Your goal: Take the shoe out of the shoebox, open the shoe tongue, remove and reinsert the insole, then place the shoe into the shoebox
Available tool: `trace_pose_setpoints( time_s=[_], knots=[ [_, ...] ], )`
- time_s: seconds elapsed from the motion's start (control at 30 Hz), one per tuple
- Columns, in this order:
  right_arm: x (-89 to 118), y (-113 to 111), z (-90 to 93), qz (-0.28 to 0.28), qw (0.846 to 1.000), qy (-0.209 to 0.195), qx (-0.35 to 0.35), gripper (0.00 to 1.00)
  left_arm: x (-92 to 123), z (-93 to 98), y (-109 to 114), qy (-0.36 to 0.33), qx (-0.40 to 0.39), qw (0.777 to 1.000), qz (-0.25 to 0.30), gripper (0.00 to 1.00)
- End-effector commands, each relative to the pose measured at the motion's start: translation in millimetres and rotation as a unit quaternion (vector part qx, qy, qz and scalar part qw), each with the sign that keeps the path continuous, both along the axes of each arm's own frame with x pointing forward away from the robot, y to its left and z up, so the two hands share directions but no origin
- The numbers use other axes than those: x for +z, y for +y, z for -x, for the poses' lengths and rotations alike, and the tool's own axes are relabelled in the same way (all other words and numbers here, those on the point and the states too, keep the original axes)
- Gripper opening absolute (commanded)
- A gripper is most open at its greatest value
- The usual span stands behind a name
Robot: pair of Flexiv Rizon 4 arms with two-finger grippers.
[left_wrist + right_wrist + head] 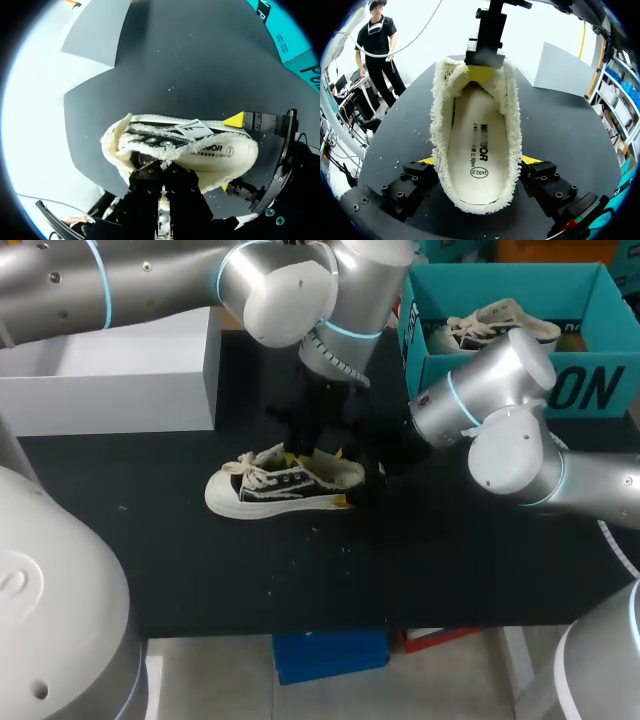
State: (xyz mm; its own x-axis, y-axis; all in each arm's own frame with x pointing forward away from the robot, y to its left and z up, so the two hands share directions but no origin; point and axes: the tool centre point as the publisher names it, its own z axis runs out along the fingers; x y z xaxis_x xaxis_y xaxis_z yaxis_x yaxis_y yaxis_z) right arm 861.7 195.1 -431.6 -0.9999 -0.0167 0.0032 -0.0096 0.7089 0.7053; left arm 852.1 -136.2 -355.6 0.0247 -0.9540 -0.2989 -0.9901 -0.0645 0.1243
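A black-and-cream sneaker [270,488] lies on its sole on the black mat, toe toward my left. My left gripper [303,457] comes down from above and is shut on the frayed tongue [165,156] at the shoe's mouth. In the right wrist view its yellow tip [481,73] sits at the far end of the opening. My right gripper [479,162] holds the heel, one yellow fingertip [426,160] pressed against each side. The cream insole [472,145] lies flat inside the shoe. The teal shoebox [590,390] stands at the back right.
A second sneaker [495,325] lies in the teal shoebox. A white box [110,380] stands at the back left of the mat. Bare black mat [300,580] stretches in front of the shoe.
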Motion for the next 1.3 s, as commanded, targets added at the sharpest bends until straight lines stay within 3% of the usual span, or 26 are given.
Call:
trace_pose_setpoints(
  time_s=[0.03, 0.6, 1.3],
  knots=[
    [0.8, 0.2, 0.4, 0.002, 1.000, 0.001, 0.000, 0.00, 15.1, -1.0, 5.2, -0.006, -0.004, 1.000, 0.023, 0.00],
    [0.8, 0.2, 0.4, 0.002, 1.000, 0.001, 0.000, 0.00, 54.3, -6.6, 35.7, -0.035, 0.015, 0.992, 0.120, 0.00],
    [0.8, 0.2, 0.4, 0.002, 1.000, 0.001, 0.000, 0.00, 39.4, 7.8, 98.4, -0.057, 0.039, 0.974, 0.214, 0.00]
  ],
)
